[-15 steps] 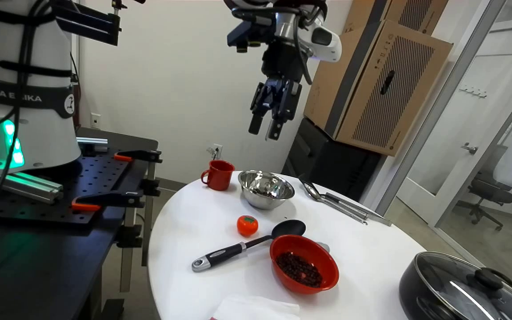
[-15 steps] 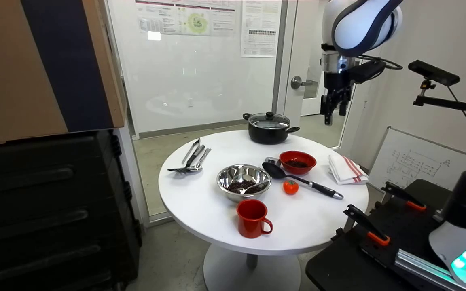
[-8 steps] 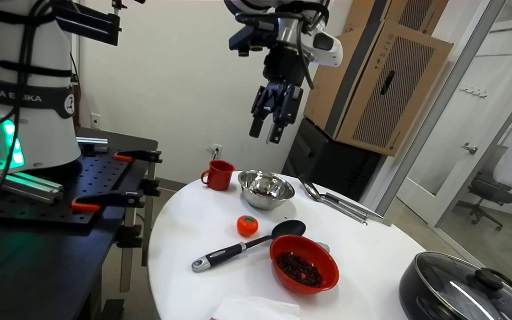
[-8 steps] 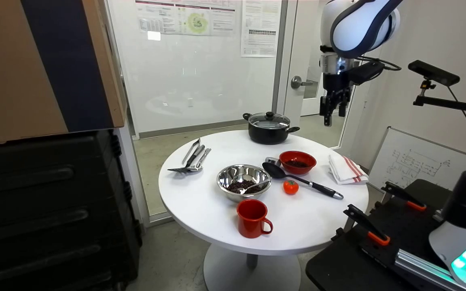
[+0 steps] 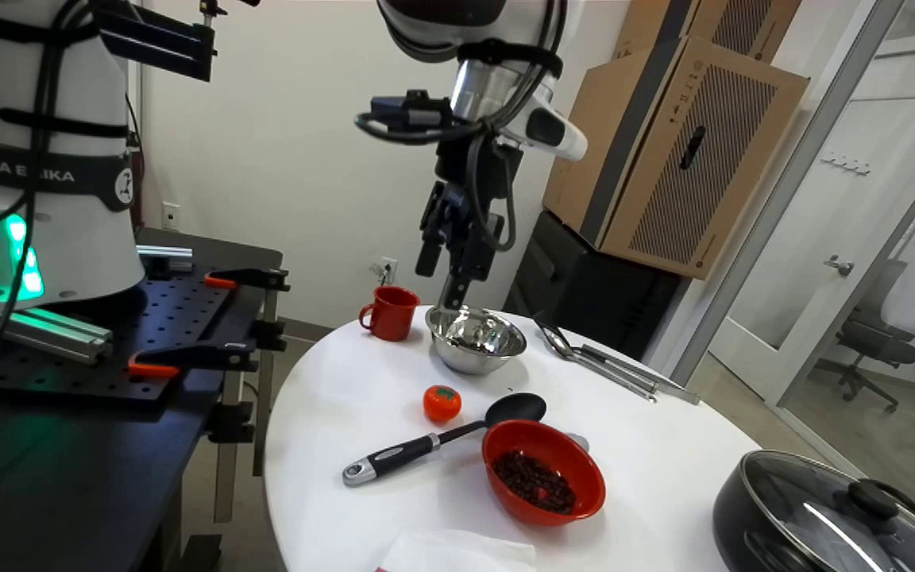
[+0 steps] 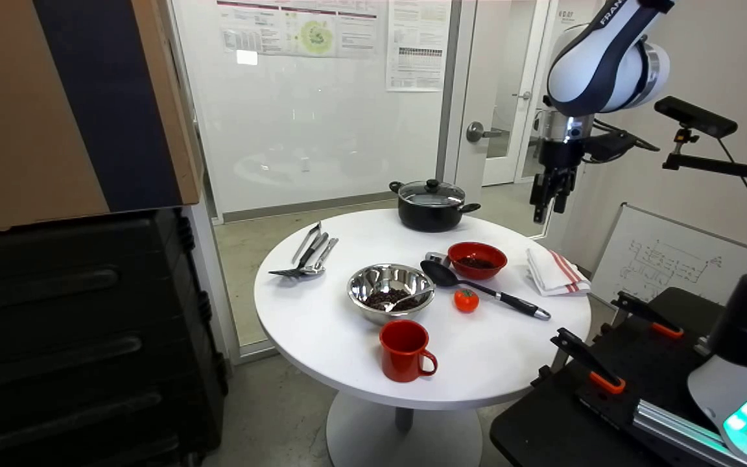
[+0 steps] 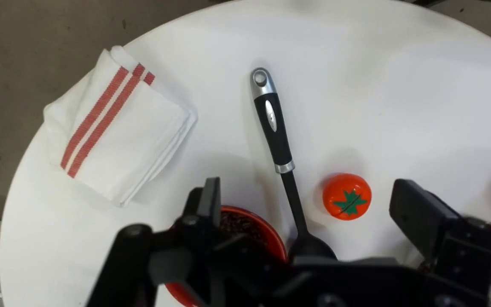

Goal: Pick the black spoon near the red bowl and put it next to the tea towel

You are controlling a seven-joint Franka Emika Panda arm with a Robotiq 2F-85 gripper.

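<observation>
The black spoon lies flat on the white table, its dark handle (image 7: 276, 136) in the wrist view; it shows in both exterior views (image 5: 403, 456) (image 6: 521, 305). Its scoop is beside the red bowl (image 5: 507, 494) (image 6: 477, 271), which holds dark beans; the gripper partly hides bowl (image 7: 274, 238) and scoop in the wrist view. The white tea towel (image 7: 132, 140) with red stripes lies folded at the table edge, also in both exterior views (image 5: 457, 551) (image 6: 550, 272). My gripper (image 5: 439, 280) (image 6: 549, 211) (image 7: 307, 192) is open and empty, high above the table, with spoon and tomato between its fingers in the wrist view.
A toy tomato (image 5: 442, 403) lies close to the spoon's shaft. A steel bowl (image 6: 373, 314), a red mug (image 6: 402, 360), silver utensils (image 6: 315, 253) and a lidded black pot (image 6: 430, 214) stand around the table. Cardboard boxes (image 5: 664, 159) rise behind the arm in an exterior view.
My gripper has moved lower, leftward in one exterior picture and rightward in another, and the wrist has turned a little. It stays open. The spoon, bowl and towel have not moved.
</observation>
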